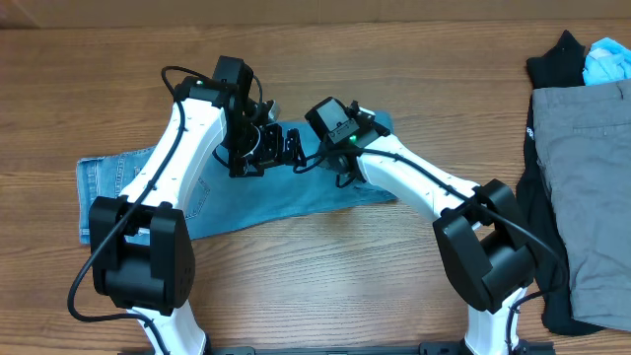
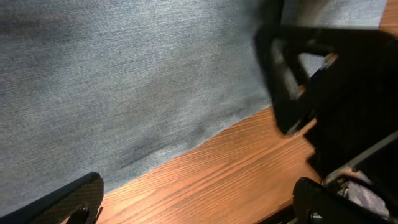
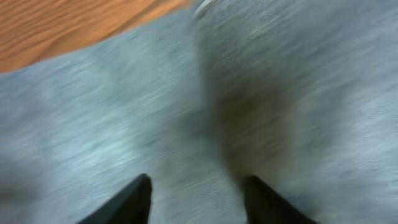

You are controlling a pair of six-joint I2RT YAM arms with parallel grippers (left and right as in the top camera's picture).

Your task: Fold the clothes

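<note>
The jeans (image 1: 266,202), light blue denim, are laid flat across the bench (image 1: 315,296), stretching from the 9 o'clock side to just past the centre of the overhead view. Their long lower edge is turned towards 6 o'clock. Their middle is hidden by both arms. The left arm (image 1: 187,138) is reached over them from 7 o'clock and the right arm (image 1: 414,177) from 5 o'clock, so that the two wrists are brought close together above the cloth near the centre.

The left end effector (image 2: 199,202) is held wide, its two fingers seen at the lower corners of its own camera view. Bare wood is seen between them and the denim's edge just beyond. Black parts of the right arm are seen at 2 o'clock in that view, blocking the far corner of the cloth.

The right end effector (image 3: 196,199) is seen in a blurred picture. Its fingers (image 3: 127,202) are parted, more narrowly than the left pair. Denim is shown in the gap, and nothing is seen pinched between them.

At the 3 o'clock edge of the bench, well apart from the jeans, grey trousers (image 1: 582,177) are laid over a black garment (image 1: 557,64). A small light blue cloth (image 1: 606,61) is placed on the black garment at 2 o'clock.
</note>
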